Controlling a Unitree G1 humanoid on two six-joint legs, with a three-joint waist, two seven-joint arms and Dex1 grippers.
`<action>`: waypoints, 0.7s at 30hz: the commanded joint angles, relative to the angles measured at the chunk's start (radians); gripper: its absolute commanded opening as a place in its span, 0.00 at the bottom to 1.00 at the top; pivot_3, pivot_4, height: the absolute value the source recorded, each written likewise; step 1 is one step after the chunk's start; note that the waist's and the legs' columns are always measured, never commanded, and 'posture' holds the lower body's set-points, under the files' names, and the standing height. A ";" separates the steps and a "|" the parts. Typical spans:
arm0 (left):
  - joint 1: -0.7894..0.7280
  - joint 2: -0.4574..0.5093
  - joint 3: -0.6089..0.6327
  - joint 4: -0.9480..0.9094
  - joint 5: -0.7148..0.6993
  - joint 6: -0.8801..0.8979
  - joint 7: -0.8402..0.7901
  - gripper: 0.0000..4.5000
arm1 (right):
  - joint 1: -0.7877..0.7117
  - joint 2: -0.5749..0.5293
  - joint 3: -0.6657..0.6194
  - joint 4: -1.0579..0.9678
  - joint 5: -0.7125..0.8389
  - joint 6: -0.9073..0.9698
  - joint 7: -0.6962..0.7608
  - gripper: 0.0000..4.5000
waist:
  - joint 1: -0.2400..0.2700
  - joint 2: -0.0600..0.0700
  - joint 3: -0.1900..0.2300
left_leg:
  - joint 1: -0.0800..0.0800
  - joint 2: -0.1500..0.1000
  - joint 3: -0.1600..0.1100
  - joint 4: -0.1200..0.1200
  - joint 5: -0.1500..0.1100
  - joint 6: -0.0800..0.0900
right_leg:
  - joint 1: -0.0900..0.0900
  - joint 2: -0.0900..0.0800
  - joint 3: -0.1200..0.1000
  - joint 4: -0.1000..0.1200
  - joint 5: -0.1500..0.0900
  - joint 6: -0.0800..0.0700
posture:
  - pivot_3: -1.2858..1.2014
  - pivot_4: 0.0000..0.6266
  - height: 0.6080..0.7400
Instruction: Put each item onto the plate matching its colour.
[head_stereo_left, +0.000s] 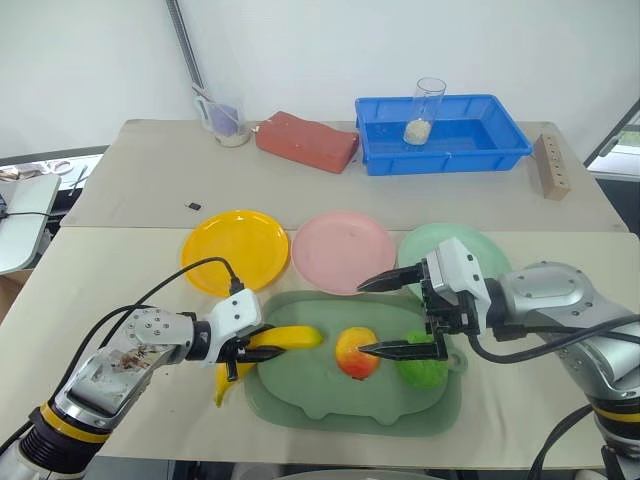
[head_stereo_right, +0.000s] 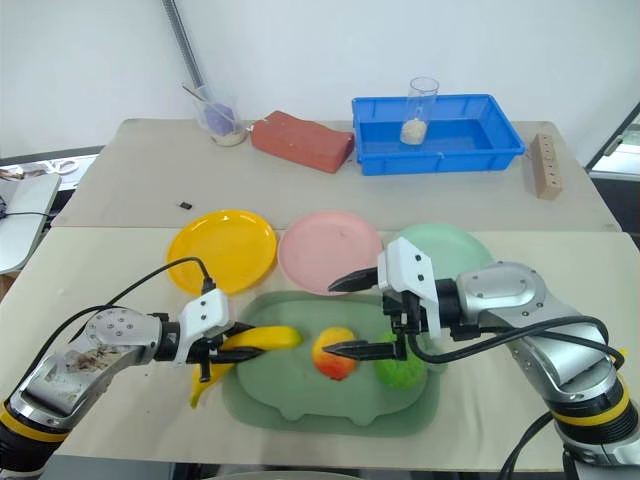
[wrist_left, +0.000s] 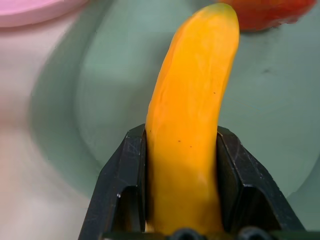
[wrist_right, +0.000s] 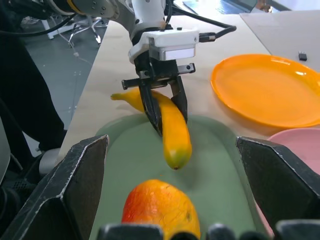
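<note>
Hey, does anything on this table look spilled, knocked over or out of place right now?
Nothing looks spilled or damaged. The three plates, yellow plate included, sit bare in a row. The banana lies half off the green board, but the left gripper is shut on it. The glass stands upright in the blue bin.

Three plates (head_stereo_left: 235, 250), three toy fruits (head_stereo_left: 357, 352) (one banana), one blue bin (head_stereo_left: 441, 132).

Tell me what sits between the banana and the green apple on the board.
The red-and-yellow peach lies between the banana and the green apple in the left eye view.
</note>
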 joint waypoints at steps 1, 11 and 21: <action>-0.133 0.021 0.137 0.110 -0.072 0.018 -0.040 0.27 | -0.053 0.024 -0.047 -0.001 0.029 0.017 -0.044 1.00 | 0.002 0.001 0.000 | -0.001 0.000 -0.001 0.000 0.000 0.000 | 0.000 0.000 -0.001 0.000 0.000 0.000 | 0.52 0.24 1.00; -0.495 -0.123 0.100 0.712 0.152 -0.185 0.104 0.27 | -0.289 0.196 -0.009 0.143 -0.075 0.111 -0.304 1.00 | 0.001 0.007 -0.007 | -0.004 -0.004 -0.011 0.003 0.000 0.003 | -0.002 0.004 -0.003 0.003 0.001 0.001 | 0.52 0.24 1.00; -0.553 -0.195 0.125 0.878 0.212 -0.340 0.120 0.89 | -0.304 0.201 -0.019 0.137 -0.077 0.171 -0.329 1.00 | 0.008 0.005 -0.007 | -0.006 -0.003 -0.012 0.005 0.001 0.005 | -0.005 0.005 -0.004 0.014 0.001 0.001 | 0.52 0.24 1.00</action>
